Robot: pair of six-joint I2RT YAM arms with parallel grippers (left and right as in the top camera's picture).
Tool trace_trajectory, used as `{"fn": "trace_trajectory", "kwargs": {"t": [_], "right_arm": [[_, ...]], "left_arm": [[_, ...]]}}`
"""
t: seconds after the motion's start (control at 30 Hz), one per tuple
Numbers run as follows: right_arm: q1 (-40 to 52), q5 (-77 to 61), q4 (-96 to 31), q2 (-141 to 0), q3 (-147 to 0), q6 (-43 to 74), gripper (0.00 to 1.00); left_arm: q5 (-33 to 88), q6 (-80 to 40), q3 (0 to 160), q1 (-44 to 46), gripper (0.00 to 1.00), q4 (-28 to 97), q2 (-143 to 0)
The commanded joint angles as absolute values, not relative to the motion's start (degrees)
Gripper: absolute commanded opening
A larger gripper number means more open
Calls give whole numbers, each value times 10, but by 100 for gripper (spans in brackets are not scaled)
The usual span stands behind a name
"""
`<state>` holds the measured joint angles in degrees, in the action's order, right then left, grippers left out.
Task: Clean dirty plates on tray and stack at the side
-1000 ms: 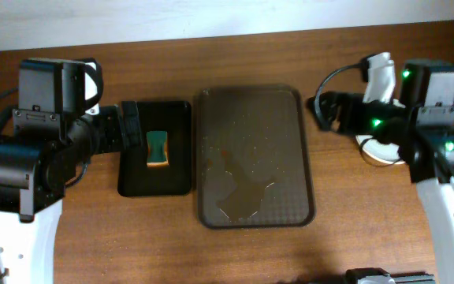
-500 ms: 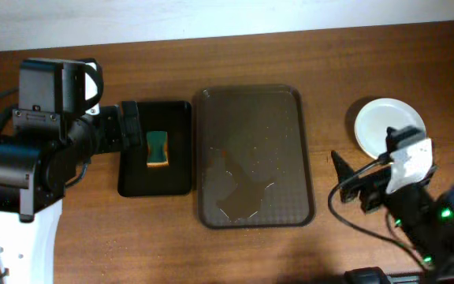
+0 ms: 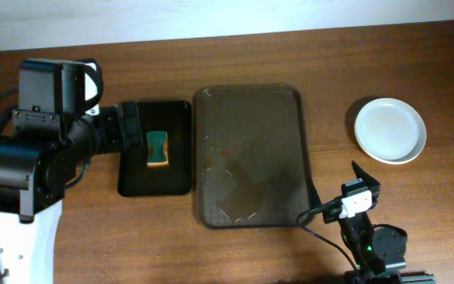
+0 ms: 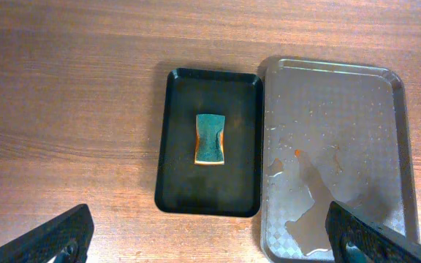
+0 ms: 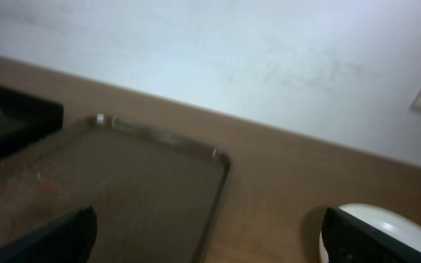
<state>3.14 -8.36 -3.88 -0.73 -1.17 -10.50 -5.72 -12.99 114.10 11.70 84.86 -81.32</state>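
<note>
The brown tray [image 3: 252,154] lies mid-table and holds no plates, only a water puddle and orange specks; it also shows in the left wrist view [image 4: 335,146] and the right wrist view [image 5: 137,190]. A white plate [image 3: 390,130] sits on the table to the right of the tray and also shows in the right wrist view [image 5: 397,226]; I cannot tell whether more lie under it. My right gripper [image 3: 362,183] [image 5: 209,226] is open and empty, low by the front edge. My left gripper [image 3: 130,126] [image 4: 207,219] is open and empty, above the black tray.
A smaller black tray [image 3: 154,147] [image 4: 209,142] lies just left of the brown tray, with a green and orange sponge [image 3: 158,148] [image 4: 210,139] in it. A pale wall runs along the table's far edge.
My right arm has swung from above the white plate down to the table's front edge, uncovering the plate. The left arm, sponge and trays have not moved.
</note>
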Motion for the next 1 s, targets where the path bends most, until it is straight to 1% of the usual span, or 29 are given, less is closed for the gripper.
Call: {"fn": "trace_trajectory", "kwargs": {"t": [0.0,0.57,0.67,0.7,0.77,0.87,0.97], "right_arm": [[30,-77,-36,-2,-3,-103,98],[30,-77,-36,-3,-3,-103,98],[30,-77,-36,-3,-3,-103,98],[30,-77,-36,-3,-3,-103,99],[30,-77,-36,-3,-3,-103,98],[30,-77,-36,-3,-3,-103,98],[30,-77,-36,-3,-3,-103,98]], "left_arm": [[-51,-127,1141,116,100,850,-809],[-51,-127,1141,116,100,850,-809],[-63,-123,1140,113,100,865,-803],[-85,-123,1129,113,100,836,-784],[-99,-122,1060,114,100,736,-732],[-99,-123,876,131,100,577,-623],[-104,-123,686,121,100,414,-515]]}}
